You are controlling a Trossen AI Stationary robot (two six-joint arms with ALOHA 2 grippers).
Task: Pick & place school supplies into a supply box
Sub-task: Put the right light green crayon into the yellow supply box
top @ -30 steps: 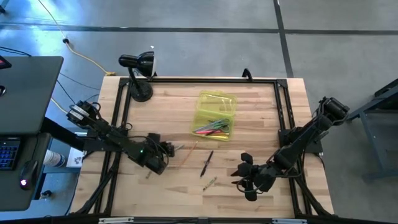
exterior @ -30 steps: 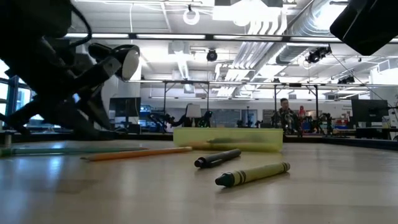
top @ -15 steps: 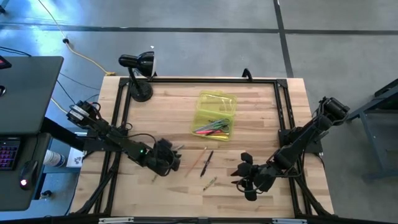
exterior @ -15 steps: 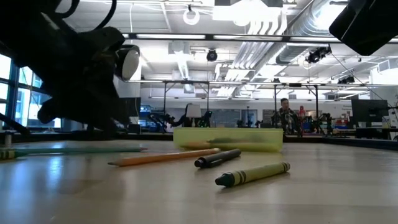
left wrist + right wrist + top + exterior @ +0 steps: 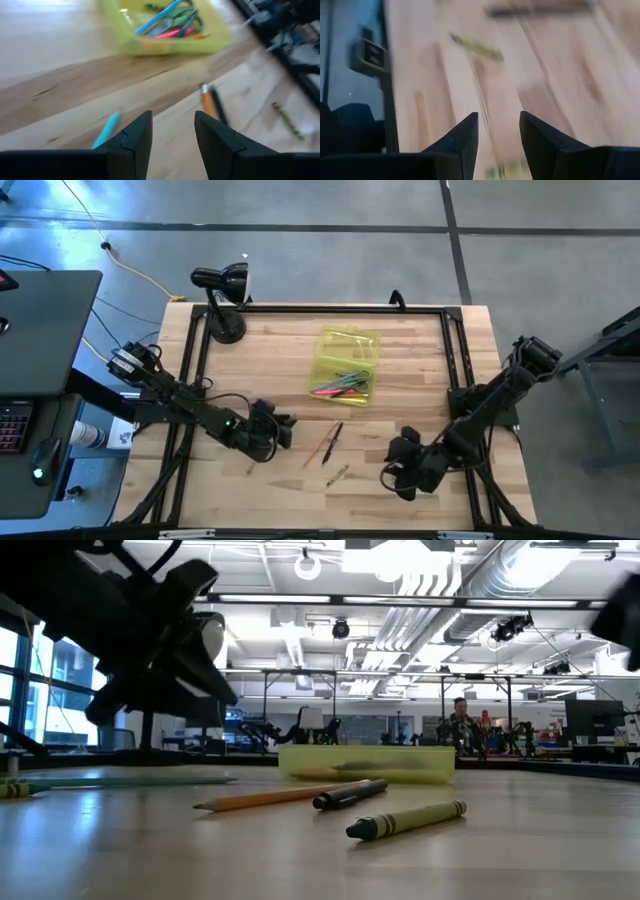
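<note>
Seen from directly overhead, the table (image 5: 400, 480) fills the lower middle of the high view. A low camera at tabletop level looks across it into the room. Each wrist camera peers closely past its own fingers. The green crayon (image 5: 406, 819) appears in all four views.

Blurred green crayon (image 5: 476, 46) in right wrist view; supply box (image 5: 165, 27) cut off by edge.
</note>
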